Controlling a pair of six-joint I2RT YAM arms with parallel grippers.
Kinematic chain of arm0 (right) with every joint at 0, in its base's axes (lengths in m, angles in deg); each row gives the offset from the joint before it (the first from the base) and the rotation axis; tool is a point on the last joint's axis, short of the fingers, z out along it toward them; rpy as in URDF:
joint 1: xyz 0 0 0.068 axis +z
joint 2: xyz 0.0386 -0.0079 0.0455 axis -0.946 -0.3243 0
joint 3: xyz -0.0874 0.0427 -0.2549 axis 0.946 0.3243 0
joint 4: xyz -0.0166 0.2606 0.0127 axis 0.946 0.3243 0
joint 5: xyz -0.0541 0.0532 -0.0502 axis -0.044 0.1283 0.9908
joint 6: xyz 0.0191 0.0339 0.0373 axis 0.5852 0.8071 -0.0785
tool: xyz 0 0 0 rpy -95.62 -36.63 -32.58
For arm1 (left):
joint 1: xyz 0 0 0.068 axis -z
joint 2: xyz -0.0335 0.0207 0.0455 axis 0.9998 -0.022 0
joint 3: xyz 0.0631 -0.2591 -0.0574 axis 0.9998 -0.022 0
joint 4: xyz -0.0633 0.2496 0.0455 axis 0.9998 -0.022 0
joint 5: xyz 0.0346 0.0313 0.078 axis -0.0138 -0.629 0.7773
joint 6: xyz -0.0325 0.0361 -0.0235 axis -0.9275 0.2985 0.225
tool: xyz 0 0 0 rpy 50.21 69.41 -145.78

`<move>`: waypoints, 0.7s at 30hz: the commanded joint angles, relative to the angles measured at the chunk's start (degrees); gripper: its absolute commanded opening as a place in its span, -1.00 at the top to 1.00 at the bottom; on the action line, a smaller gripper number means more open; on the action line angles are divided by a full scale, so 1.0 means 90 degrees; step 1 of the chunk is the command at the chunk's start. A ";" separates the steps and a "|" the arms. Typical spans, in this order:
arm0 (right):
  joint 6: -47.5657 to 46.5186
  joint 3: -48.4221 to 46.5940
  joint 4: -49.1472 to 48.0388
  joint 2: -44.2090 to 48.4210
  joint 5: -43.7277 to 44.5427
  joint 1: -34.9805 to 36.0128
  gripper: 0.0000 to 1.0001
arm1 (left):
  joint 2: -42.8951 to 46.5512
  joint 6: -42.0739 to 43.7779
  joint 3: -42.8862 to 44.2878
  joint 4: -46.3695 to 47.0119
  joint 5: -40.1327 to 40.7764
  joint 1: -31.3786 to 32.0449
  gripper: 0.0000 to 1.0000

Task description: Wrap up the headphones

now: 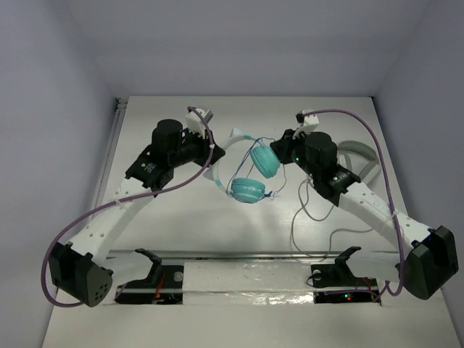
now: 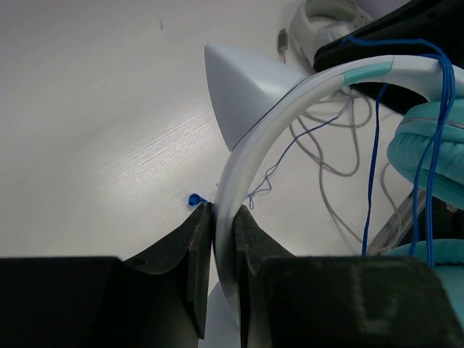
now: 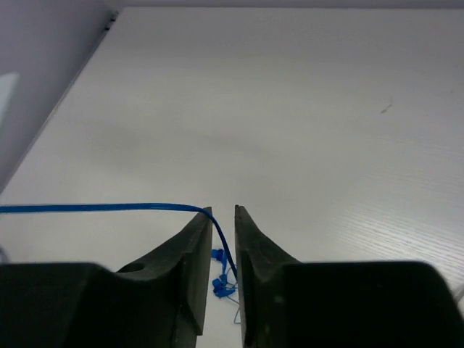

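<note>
Left gripper [image 2: 223, 217], I note, clamps the headband [image 2: 254, 138] of the headphones [image 1: 265, 161] at twelve o'clock; right gripper [image 3: 223, 214] stands slightly parted, cord [image 3: 101, 208] running between.

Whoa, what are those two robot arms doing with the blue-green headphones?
They are wrapping the teal headphones with their own cord. The left gripper is clamped on the white headband and holds the headphones by it. The right gripper has its jaws a little apart, and the thin blue cord runs between them. Some cord is already draped over the headband and down past an earcup, so the wrapping looks partly done.
</note>
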 commanded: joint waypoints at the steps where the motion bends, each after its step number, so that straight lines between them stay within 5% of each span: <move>1: 0.0569 0.0432 -0.1238 0.0125 -0.1324 -0.0204 0.50 | 0.0346 -0.0653 0.0712 0.0972 -0.0598 -0.0046 1.00; 4: 0.0716 0.0833 -0.1983 -0.0031 -0.1835 -0.0262 0.24 | 0.0248 -0.0848 0.1084 0.0963 -0.0608 -0.0046 1.00; 10: 0.0863 0.1390 -0.2938 -0.0470 -0.1748 -0.0262 0.04 | -0.0025 -0.1063 0.1961 0.0738 -0.0471 -0.0046 1.00; 21: 0.1233 0.1897 -0.4071 -0.0999 -0.2031 -0.0262 -0.19 | -0.0406 -0.1395 0.3154 0.0377 -0.0286 -0.0046 1.00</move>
